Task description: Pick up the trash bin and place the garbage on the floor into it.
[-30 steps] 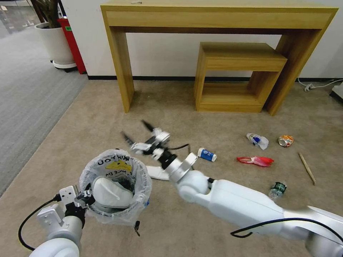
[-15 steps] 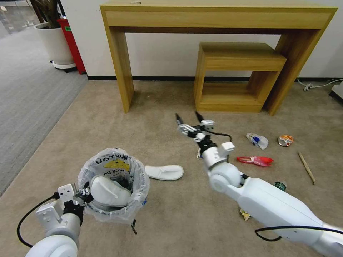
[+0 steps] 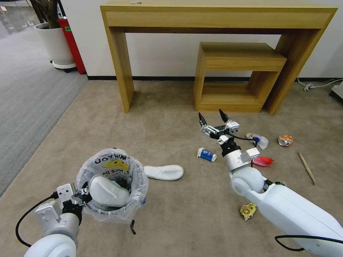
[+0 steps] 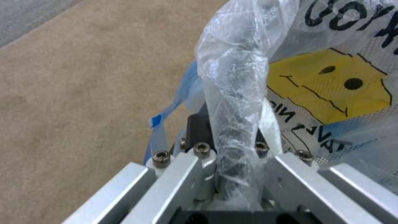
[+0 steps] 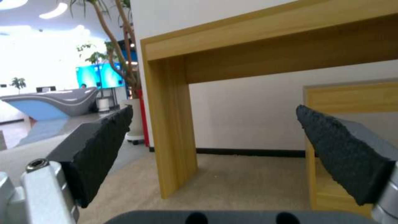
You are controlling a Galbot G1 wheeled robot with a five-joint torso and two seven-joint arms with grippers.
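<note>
Across the beige floor (image 3: 107, 117) in front of you, going from big to small, you have the wooden console (image 3: 214, 18) against the wall with a smaller wooden shelf unit (image 3: 239, 76) tucked under it. Your right arm reaches out over the carpet, and the right gripper (image 3: 213, 117) hangs above the floor near the shelf unit with its fingers (image 5: 104, 146) spread wide and nothing between them. At your lower left sits the trash bin (image 3: 112, 185), its clear printed bag over the rim and one white slipper (image 3: 107, 191) already inside; the left gripper (image 3: 81, 194) is clamped on the bin's left rim, and the left wrist view shows its fingers pinching the bagged rim (image 4: 232, 124). A second white slipper (image 3: 164, 172) lies on the carpet just beside the bin. The remaining garbage is scattered to your right: a blue-white paper cup (image 3: 206, 154) on its side near the right wrist, a red wrapper (image 3: 263, 161), a crumpled white and blue piece (image 3: 260, 140), a crushed orange can (image 3: 285, 140), a wooden stick (image 3: 307, 167), and a small yellow wrapper (image 3: 248, 210) beside the right forearm.
</note>
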